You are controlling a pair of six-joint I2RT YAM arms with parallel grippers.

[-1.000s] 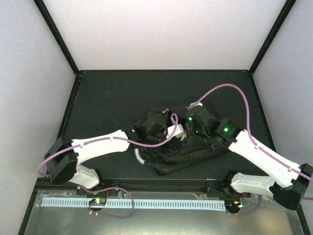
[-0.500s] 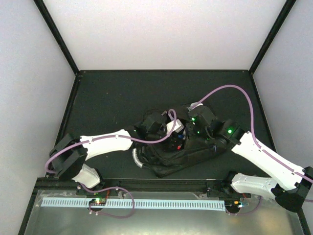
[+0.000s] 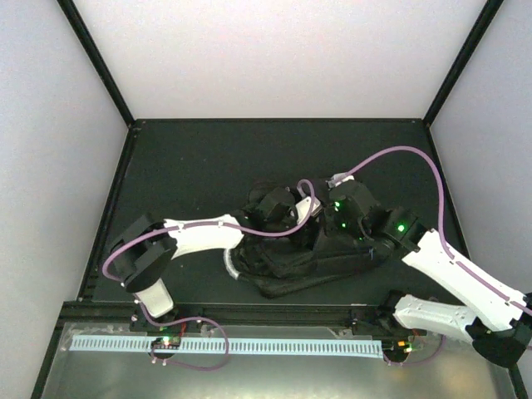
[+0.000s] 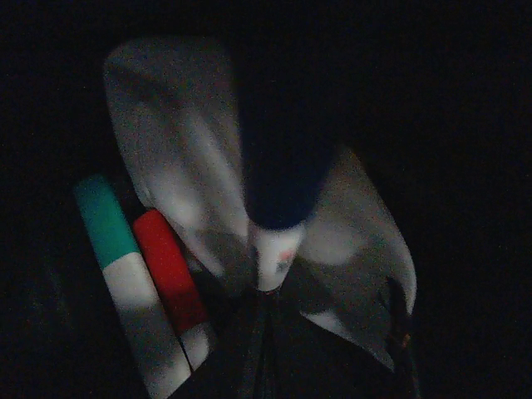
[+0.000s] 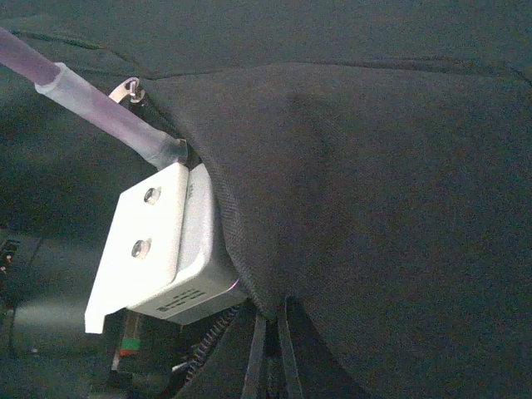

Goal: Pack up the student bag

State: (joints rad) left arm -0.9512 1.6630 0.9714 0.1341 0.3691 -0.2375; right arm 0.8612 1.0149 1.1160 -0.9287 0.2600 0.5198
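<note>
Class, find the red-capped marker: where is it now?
In the left wrist view, lower left, the red-capped marker lies beside the green-capped marker on its left, with the whitish pouch on its right.

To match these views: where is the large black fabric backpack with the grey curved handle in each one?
Top external: black fabric backpack at the middle of the black table.
Left wrist: only the dark surround, apparently its inside.
Right wrist: its fabric fills the right and top.
Shared landmark: white wrist block with the purple cable, in top and right wrist views.
</note>
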